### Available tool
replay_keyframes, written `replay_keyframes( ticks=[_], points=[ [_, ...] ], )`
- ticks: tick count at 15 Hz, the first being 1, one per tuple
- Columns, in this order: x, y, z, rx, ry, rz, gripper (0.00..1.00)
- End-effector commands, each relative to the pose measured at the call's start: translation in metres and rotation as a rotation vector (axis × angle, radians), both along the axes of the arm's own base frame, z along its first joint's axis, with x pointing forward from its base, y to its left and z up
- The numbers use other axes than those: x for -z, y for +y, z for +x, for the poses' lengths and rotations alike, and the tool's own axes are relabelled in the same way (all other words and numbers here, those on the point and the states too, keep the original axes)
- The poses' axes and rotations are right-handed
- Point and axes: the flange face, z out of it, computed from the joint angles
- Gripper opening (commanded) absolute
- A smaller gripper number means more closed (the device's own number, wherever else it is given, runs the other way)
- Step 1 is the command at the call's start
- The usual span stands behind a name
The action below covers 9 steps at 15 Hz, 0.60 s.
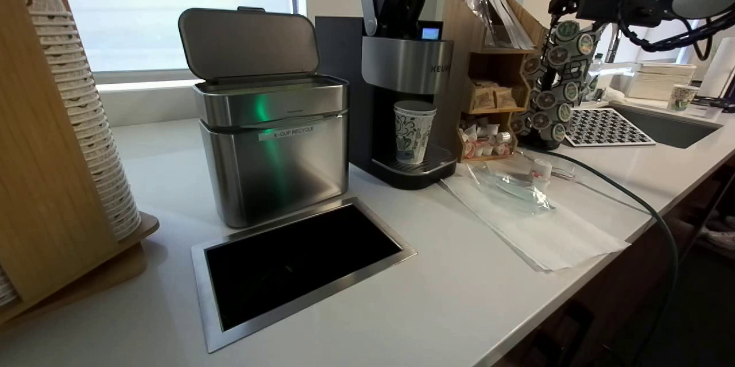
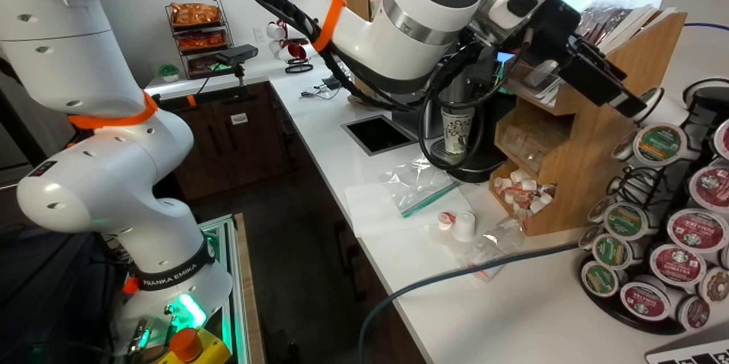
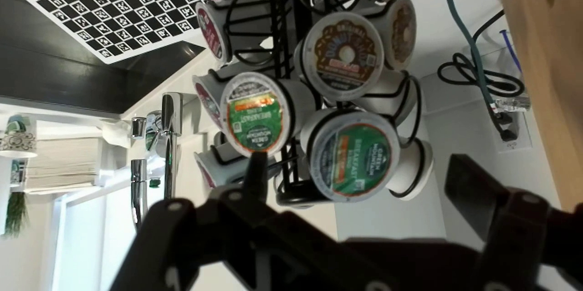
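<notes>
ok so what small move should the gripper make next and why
Probably ease the open gripper toward the green-lidded pod framed between its jaws in the wrist view: that pod looks lined up, sits in the black wire rack, and nothing is held. The gap is hard to judge, so I'd go slowly.

We see a white worktop (image 2: 524,318) in an exterior view; around the small white cup (image 2: 463,226), a paper sheet (image 2: 370,213) lies at nine o'clock, the coffee maker (image 2: 472,173) stands at twelve, a wooden organizer (image 2: 592,147) at two, the pod carousel (image 2: 619,316) between three and four, and a cable (image 2: 462,272) crosses at six.
</notes>
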Motion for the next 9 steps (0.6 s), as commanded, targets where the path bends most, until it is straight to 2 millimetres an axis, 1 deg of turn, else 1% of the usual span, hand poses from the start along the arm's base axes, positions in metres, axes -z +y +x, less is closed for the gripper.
replay_keyframes(
  ticks=[1, 3, 4, 5, 6, 7, 8, 9],
  points=[
    [0.006, 0.002, 0.013, 0.007, 0.012, -0.013, 0.86],
    [0.007, 0.003, 0.016, 0.001, 0.015, -0.014, 0.78],
    [0.008, 0.002, 0.018, 0.001, 0.015, -0.016, 0.71],
    [0.009, 0.002, 0.019, -0.001, 0.016, -0.017, 0.7],
    [0.009, 0.002, 0.02, -0.002, 0.018, -0.02, 0.7],
    [0.009, 0.001, 0.021, -0.004, 0.019, -0.025, 0.78],
    [0.009, 0.001, 0.022, -0.005, 0.02, -0.029, 0.78],
    [0.01, 0.001, 0.023, -0.008, 0.021, -0.032, 0.82]
  ],
)
